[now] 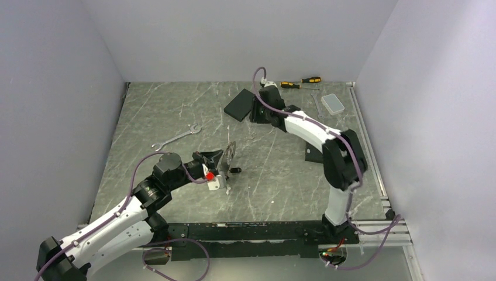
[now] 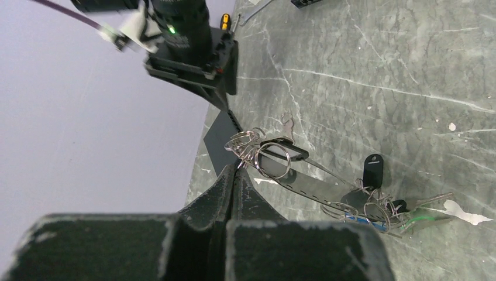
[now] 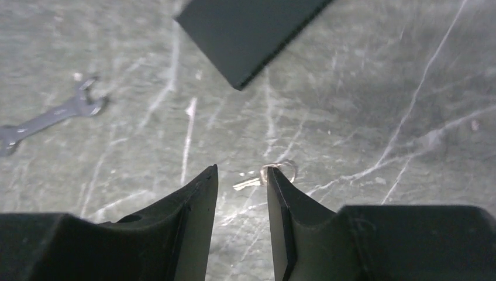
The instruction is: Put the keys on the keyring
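My left gripper (image 1: pixel 223 159) is shut on the rim of the keyring (image 1: pixel 231 151), a thin silver loop held up on edge over the table's middle. In the left wrist view, small rings (image 2: pixel 248 144) and a black-headed key (image 2: pixel 285 151) hang by the fingertips. A black tag (image 2: pixel 372 170), a blue key (image 2: pixel 358 218) and a green one (image 2: pixel 429 215) bunch at the loop's far end. My right gripper (image 3: pixel 241 170) is open, low over a loose silver key (image 3: pixel 252 182) on the table. Its right fingertip (image 3: pixel 274 175) covers part of that key's small ring.
A silver wrench (image 1: pixel 175 137) lies left of centre. A black pad (image 1: pixel 240 105) sits beside the right gripper. Two screwdrivers (image 1: pixel 301 82) and a clear box (image 1: pixel 333 103) lie at the back right. Grey walls close in three sides.
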Motion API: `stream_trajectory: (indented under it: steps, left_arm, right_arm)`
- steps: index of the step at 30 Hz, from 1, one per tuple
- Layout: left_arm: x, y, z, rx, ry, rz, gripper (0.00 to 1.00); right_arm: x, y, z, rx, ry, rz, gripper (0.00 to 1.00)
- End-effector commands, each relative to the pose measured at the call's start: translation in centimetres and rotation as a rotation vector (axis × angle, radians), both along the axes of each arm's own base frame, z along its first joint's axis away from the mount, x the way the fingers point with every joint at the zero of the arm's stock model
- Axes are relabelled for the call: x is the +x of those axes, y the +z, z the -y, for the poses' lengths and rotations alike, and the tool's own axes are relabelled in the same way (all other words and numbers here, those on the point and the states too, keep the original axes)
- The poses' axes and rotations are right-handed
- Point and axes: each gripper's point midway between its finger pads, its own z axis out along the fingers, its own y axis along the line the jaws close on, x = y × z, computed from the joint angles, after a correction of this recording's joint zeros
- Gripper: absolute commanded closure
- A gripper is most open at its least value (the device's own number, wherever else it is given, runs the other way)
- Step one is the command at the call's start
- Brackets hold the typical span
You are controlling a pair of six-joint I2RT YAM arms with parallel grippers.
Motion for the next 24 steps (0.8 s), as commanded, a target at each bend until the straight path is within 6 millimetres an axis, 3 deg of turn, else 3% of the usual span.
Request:
stream_trajectory:
  steps: [1, 10, 24]
  left_arm:
    - [-0.3, 3.3, 0.3, -0.083, -0.017, 0.062, 1.0]
    - [-0.8, 3.5, 0.5, -0.088, -0.037, 0.054, 1.0]
    - [-0.9, 3.5, 0.6, -0.086, -0.045, 0.048, 1.0]
  right_arm:
    - [-2.0, -4.4, -0.2, -0.018, -0.016, -0.299, 0.6]
    - [-1.5, -8.6, -1.0, -0.084, -0.005, -0.424, 0.59]
    - [-0.1, -10.6, -0.4, -0.166, -0.026, -0.406, 0.6]
